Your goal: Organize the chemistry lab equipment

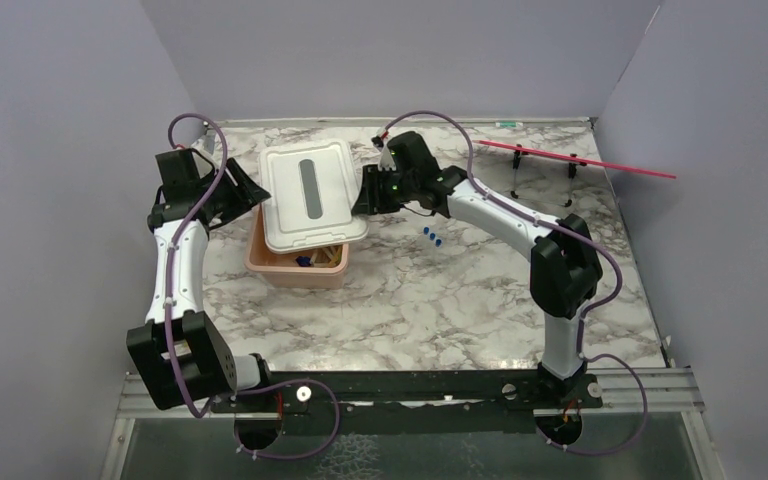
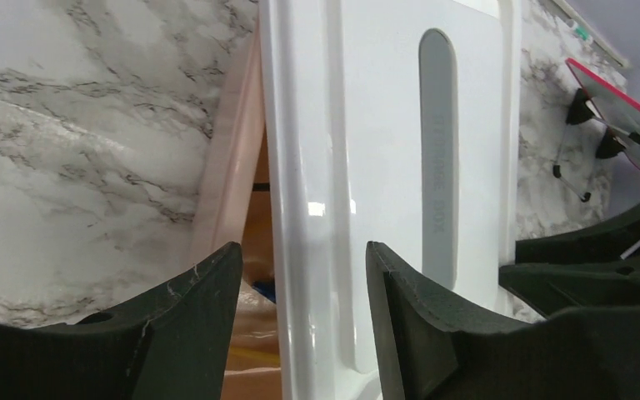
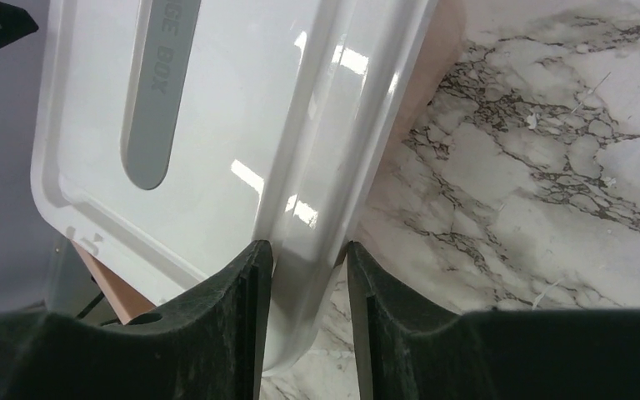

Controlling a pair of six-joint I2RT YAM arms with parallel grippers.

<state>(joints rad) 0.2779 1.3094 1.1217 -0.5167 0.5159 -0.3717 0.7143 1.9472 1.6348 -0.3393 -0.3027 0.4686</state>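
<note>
Amber tubing (image 1: 328,256) and blue bits lie in pink tub (image 1: 295,272). Blue-capped tubes (image 1: 432,237) loose on tabletop (image 1: 440,300) near tub, not yet stowed. White lid (image 1: 310,190) askew on tub, unseated. Left jaws apart astride one lid edge. Right jaws astride opposite rim, cannot tell if pinching. Likely late stage: tubes and lid seating left.

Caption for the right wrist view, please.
Right end effector straddles the rim of the white lid lying askew over the pink tub on the marble table.
</note>
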